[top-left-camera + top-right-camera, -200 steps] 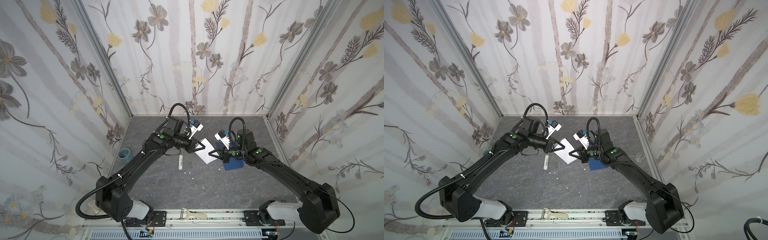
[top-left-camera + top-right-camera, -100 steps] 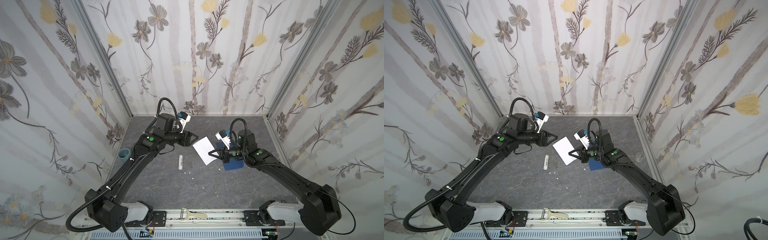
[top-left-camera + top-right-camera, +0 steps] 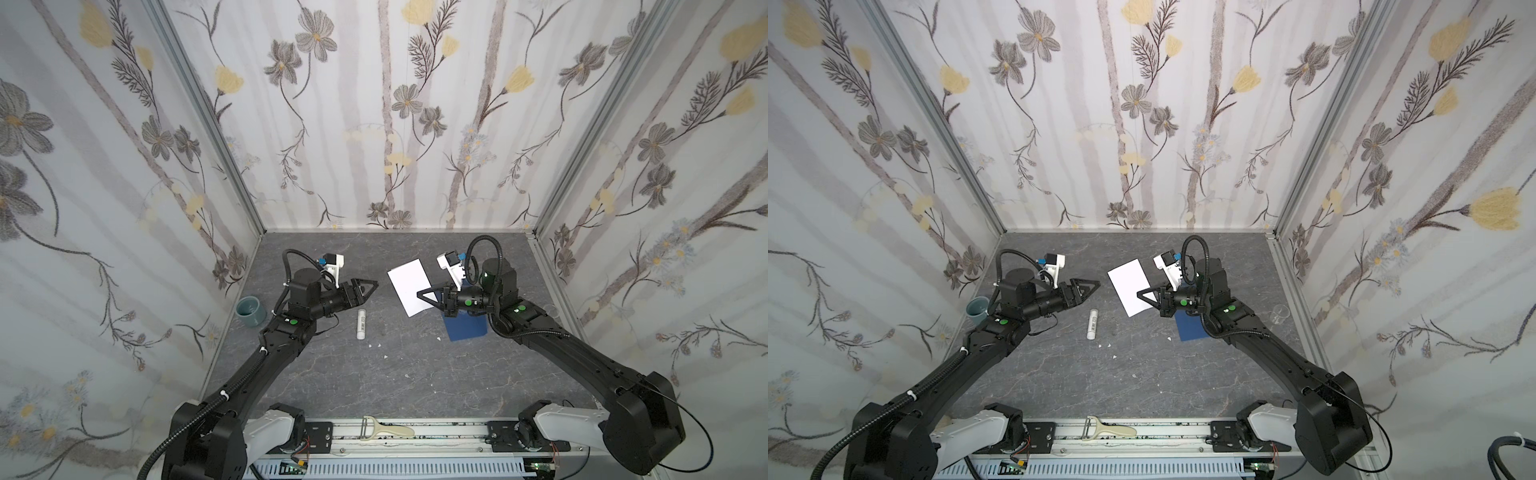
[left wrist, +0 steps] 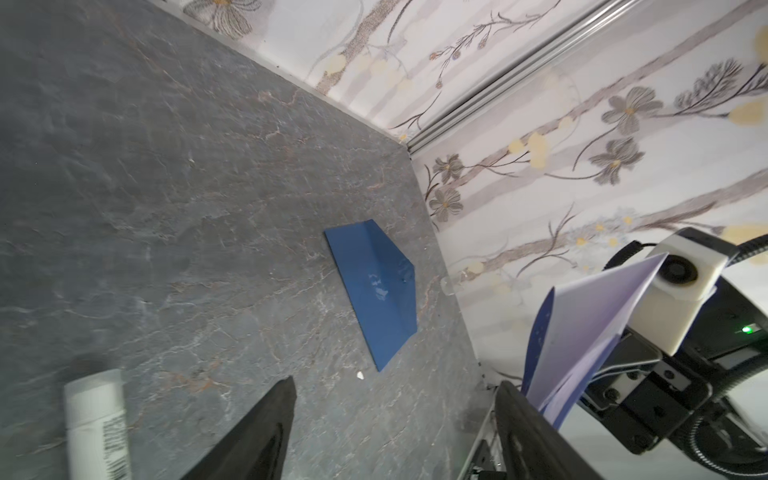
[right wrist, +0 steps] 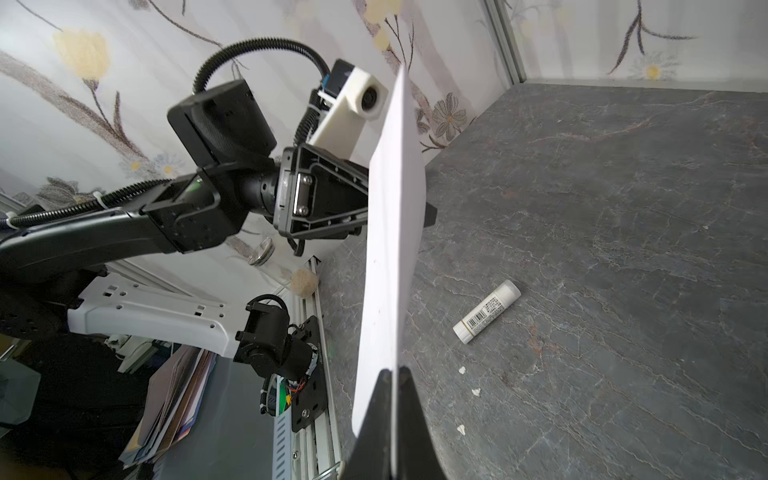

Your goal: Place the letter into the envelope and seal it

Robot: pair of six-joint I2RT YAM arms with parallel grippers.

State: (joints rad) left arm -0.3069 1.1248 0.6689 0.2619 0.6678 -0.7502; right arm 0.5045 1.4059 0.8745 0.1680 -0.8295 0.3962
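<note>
The right jaws are clenched on one edge of the thin white paper letter (image 3: 409, 291). It hangs tilted above the grey stone-patterned bench (image 3: 374, 382) near the bench's middle, with its plain side up in both top views. The left jaws stand released with nothing between them, at 9 o'clock of the letter and well apart from it.

The dark navy blue paper envelope (image 3: 467, 328) lies flat on the bench at 4 o'clock of the letter. In both top views the right arm (image 3: 540, 332) covers its far part. The left wrist view shows all of it, with a pale glossy mark at its centre.

A white cylindrical glue stick (image 3: 361, 324) lies on its side at 8 o'clock of the letter and 6 o'clock of the left jaws. Small white scraps (image 3: 372, 345) lie near its front end. A grey-blue round cup (image 3: 250, 311) stands by the left wall at 9 o'clock of the glue stick. A clear glass beaker (image 3: 1280, 313) stands at 3 o'clock of the envelope, by the right wall. A cream-handled peeler (image 3: 384, 430) lies on the front rail at 6 o'clock. In the right wrist view the letter is nearly edge-on and hides most of the left jaws.

A second ago the left jaws were closed on the letter's opposite edge. They have since let go and drawn back toward 9 o'clock. The right arm has moved slightly and the letter has shifted and turned toward the back; the envelope and glue stick keep their places.
</note>
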